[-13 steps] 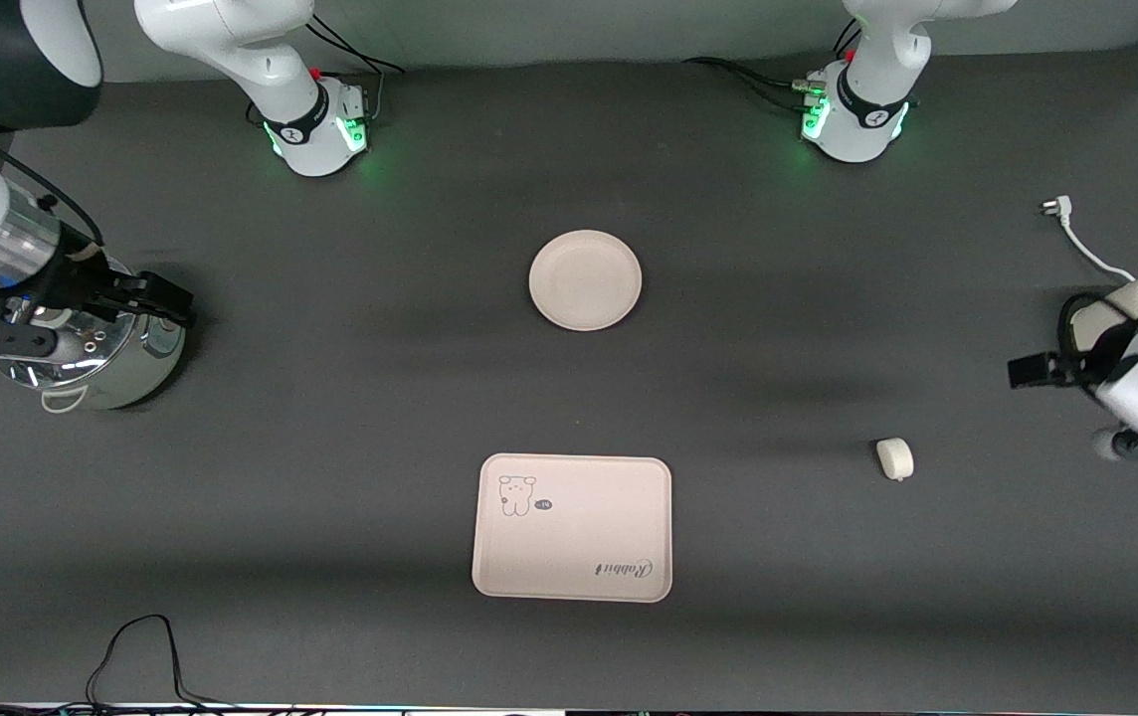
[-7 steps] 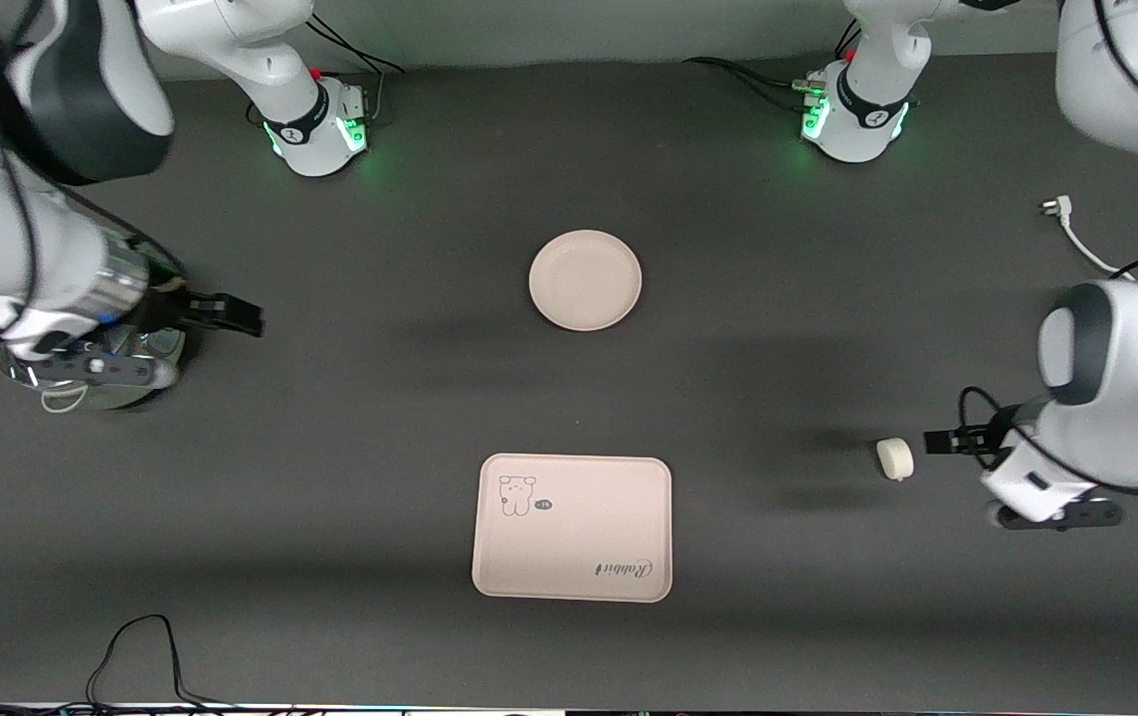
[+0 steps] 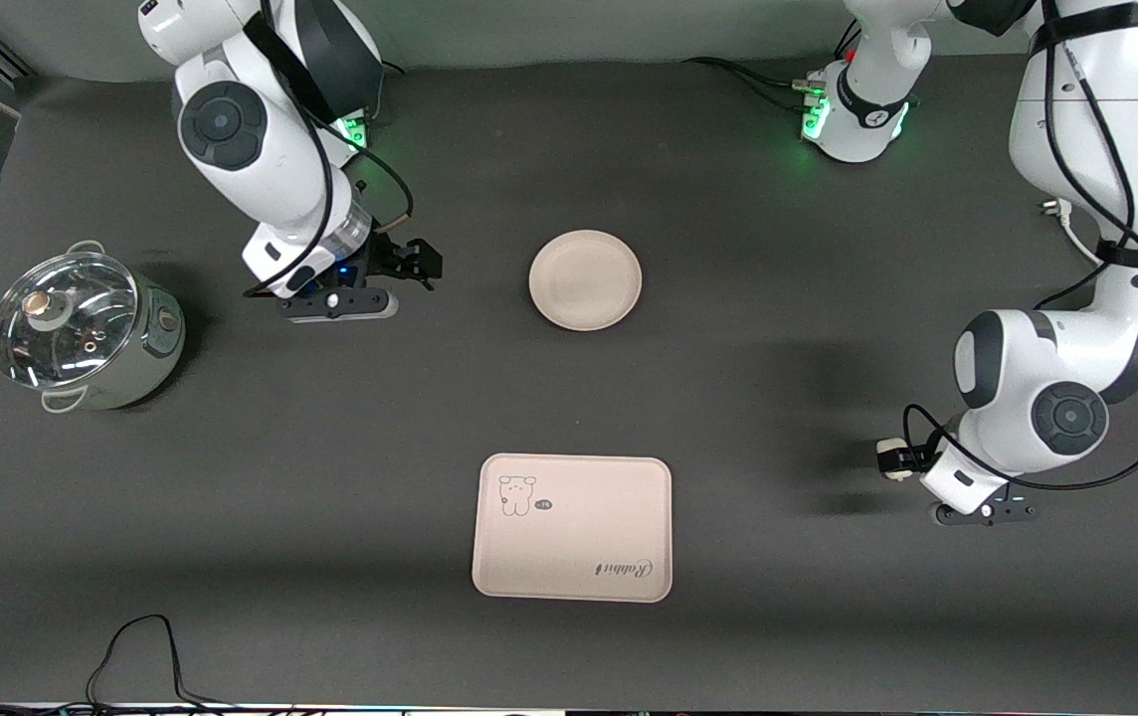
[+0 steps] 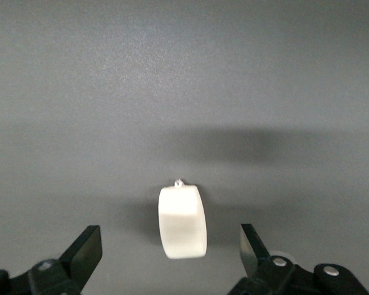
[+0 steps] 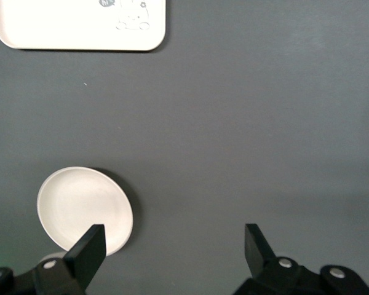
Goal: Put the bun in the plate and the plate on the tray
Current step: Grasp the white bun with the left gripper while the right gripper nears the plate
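The small white bun (image 3: 889, 458) lies on the dark table toward the left arm's end. My left gripper (image 3: 903, 459) is open and low above it. In the left wrist view the bun (image 4: 182, 220) appears between the fingers of the left gripper (image 4: 170, 241) with a gap on each side. The round cream plate (image 3: 585, 279) lies at the table's middle, empty. The rectangular tray (image 3: 573, 527) with the bear drawing lies nearer the front camera. My right gripper (image 3: 419, 261) is open and empty beside the plate. The right wrist view shows the right gripper (image 5: 174, 243), the plate (image 5: 84, 209) and the tray (image 5: 80, 27).
A steel pot with a glass lid (image 3: 82, 328) stands at the right arm's end of the table. A white plug and cable (image 3: 1061, 211) lie at the left arm's end. A black cable (image 3: 136, 646) loops at the table's front edge.
My left gripper has come down from beside the bun to just above it. My right gripper has swung from over the pot toward the plate.
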Robot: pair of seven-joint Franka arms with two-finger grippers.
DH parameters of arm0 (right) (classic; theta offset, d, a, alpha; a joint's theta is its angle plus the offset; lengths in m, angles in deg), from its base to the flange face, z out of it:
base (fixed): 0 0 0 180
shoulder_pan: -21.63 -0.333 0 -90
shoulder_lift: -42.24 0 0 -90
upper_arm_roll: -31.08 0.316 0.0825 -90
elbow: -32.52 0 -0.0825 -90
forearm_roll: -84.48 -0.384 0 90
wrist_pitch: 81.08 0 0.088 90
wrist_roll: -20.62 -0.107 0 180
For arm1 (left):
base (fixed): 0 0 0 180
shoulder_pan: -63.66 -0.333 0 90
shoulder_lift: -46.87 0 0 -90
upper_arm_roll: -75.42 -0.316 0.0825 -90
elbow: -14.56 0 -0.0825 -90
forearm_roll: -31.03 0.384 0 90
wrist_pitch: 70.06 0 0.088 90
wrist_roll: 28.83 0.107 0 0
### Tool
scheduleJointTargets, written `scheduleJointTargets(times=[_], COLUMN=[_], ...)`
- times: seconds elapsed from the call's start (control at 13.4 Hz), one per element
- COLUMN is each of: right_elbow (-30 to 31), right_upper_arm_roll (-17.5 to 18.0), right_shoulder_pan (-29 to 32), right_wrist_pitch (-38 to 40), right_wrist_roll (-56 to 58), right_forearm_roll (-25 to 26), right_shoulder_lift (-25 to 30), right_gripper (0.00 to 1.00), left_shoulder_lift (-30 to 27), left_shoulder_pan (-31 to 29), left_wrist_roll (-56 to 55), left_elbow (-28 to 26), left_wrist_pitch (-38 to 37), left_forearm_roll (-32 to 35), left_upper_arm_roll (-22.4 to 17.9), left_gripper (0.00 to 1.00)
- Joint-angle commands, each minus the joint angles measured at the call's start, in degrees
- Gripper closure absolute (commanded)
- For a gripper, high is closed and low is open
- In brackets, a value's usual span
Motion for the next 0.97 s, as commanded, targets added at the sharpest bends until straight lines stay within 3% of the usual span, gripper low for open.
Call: scheduleJointTargets(times=[0.0,0.22,0.52,0.75,0.9], right_elbow=[11.08,14.17,21.11,25.42,25.43], right_upper_arm_roll=[-0.83,-0.83,-0.83,-0.74,-0.74], right_shoulder_pan=[-2.67,-7.41,-9.71,-11.98,-13.93], right_wrist_pitch=[-10.25,-13.96,-24.07,-34.85,-38.57], right_wrist_roll=[-1.42,-6.93,-8.28,-9.06,-10.81], right_forearm_roll=[-2.72,-2.81,-2.81,-2.90,-3.42], right_shoulder_lift=[6.16,5.55,5.11,1.87,-1.03], right_gripper=[0.00,0.00,0.00,0.00,0.00], left_shoulder_lift=[-3.85,-3.94,-4.03,-4.56,-4.65], left_shoulder_pan=[0.67,0.85,0.85,0.76,0.67], left_wrist_roll=[-4.93,-5.03,-5.12,-5.21,-5.38], left_elbow=[-8.22,-12.80,-14.22,-17.82,-17.92], left_wrist_pitch=[7.36,14.66,16.35,22.23,22.24], left_forearm_roll=[-0.36,-0.10,-0.10,-0.10,-0.10], left_upper_arm_roll=[-0.29,-0.29,-0.29,-0.29,-0.29], left_gripper=[0.00,0.00,0.00,0.02,0.09])
